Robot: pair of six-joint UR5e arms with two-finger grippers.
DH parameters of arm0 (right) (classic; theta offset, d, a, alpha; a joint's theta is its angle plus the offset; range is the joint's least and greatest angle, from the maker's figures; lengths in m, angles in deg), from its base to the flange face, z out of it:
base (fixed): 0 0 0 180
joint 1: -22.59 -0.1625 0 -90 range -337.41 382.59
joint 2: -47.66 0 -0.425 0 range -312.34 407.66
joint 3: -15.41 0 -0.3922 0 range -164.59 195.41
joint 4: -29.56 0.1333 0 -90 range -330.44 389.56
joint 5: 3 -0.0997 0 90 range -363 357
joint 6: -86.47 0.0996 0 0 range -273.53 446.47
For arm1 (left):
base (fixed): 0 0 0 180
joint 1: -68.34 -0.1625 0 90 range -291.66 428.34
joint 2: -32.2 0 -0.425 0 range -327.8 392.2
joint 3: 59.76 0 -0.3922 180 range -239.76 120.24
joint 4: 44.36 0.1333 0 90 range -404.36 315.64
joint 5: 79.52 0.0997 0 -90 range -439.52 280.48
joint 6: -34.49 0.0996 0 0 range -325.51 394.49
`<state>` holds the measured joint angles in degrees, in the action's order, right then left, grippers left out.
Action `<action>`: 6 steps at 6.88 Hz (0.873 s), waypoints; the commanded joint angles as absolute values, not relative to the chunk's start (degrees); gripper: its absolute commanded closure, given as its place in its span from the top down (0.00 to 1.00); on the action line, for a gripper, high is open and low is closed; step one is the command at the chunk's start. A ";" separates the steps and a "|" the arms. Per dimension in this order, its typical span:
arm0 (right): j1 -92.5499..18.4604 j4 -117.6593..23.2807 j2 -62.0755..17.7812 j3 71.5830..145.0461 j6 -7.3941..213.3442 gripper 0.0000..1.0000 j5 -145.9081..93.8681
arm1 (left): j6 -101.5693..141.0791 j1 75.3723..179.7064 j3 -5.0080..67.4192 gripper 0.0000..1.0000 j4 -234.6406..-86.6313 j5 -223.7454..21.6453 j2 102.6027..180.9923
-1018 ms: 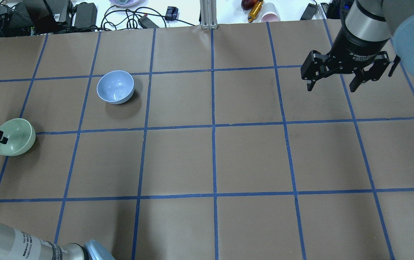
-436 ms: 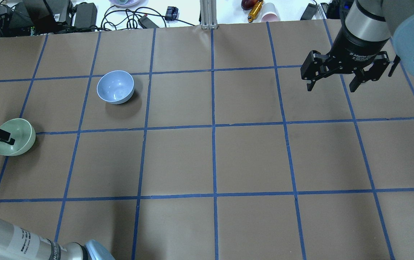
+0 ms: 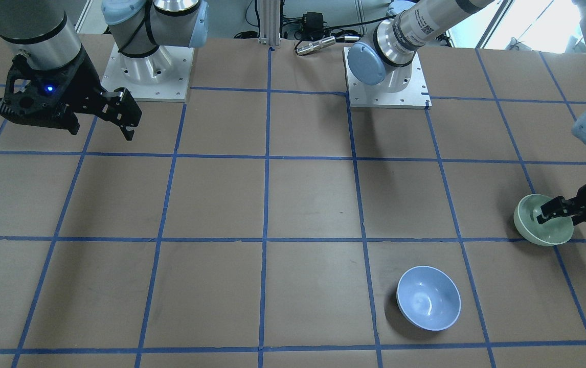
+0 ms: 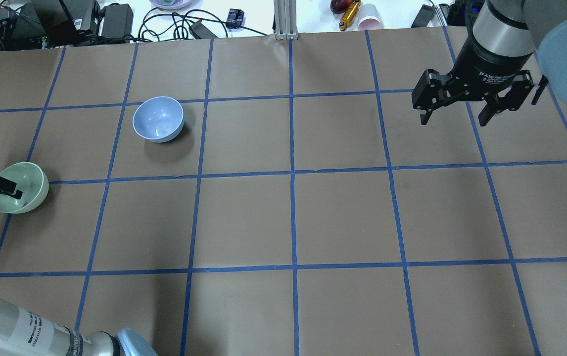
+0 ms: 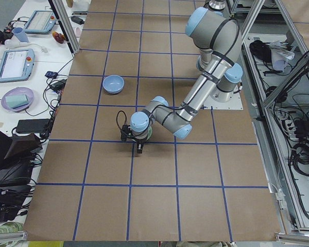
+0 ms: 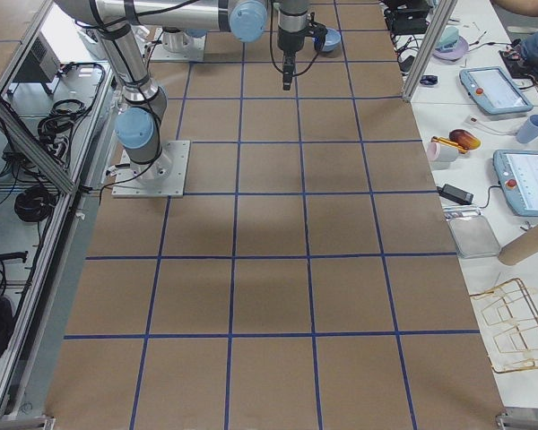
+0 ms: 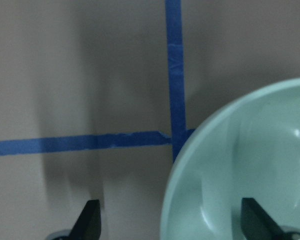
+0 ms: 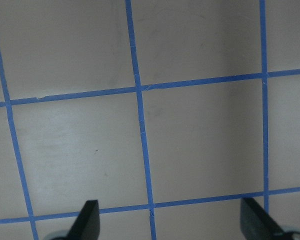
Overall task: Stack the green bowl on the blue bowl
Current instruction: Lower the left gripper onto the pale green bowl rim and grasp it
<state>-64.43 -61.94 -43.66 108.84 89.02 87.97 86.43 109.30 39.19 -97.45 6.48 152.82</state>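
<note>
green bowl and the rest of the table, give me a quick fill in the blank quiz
1. One finger of the left pincer sits ____ the green bowl, the other outside its rim.
2. The blue bowl stands apart and is ____.
3. The right pincer, jaws open, holds ____.

Missing words: inside; empty; nothing

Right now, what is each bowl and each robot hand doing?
green bowl: right way up on the table, empty, not stacked yet.
blue bowl: right way up on the table, empty, on its own, nothing touching it.
left gripper: open, one finger inside the green bowl and one outside its rim.
right gripper: open, holding nothing, above the table far from both bowls.
</note>
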 commanded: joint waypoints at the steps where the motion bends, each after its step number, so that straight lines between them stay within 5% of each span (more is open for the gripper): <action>1: -64.42 -61.94 -43.66 108.84 89.02 1.00 87.88 | 86.43 109.30 39.11 0.87 -97.44 6.27 153.31; 2: -64.42 -61.94 -43.66 108.84 89.02 1.00 87.97 | 86.60 109.30 39.11 0.80 -97.44 5.48 153.49; 4: -64.42 -61.94 -43.66 108.84 89.02 1.00 87.97 | 86.60 109.30 39.11 0.35 -97.44 5.30 153.58; 6: -64.42 -61.94 -43.66 108.84 89.02 1.00 87.97 | 87.04 109.30 38.68 0.16 -97.79 5.38 153.41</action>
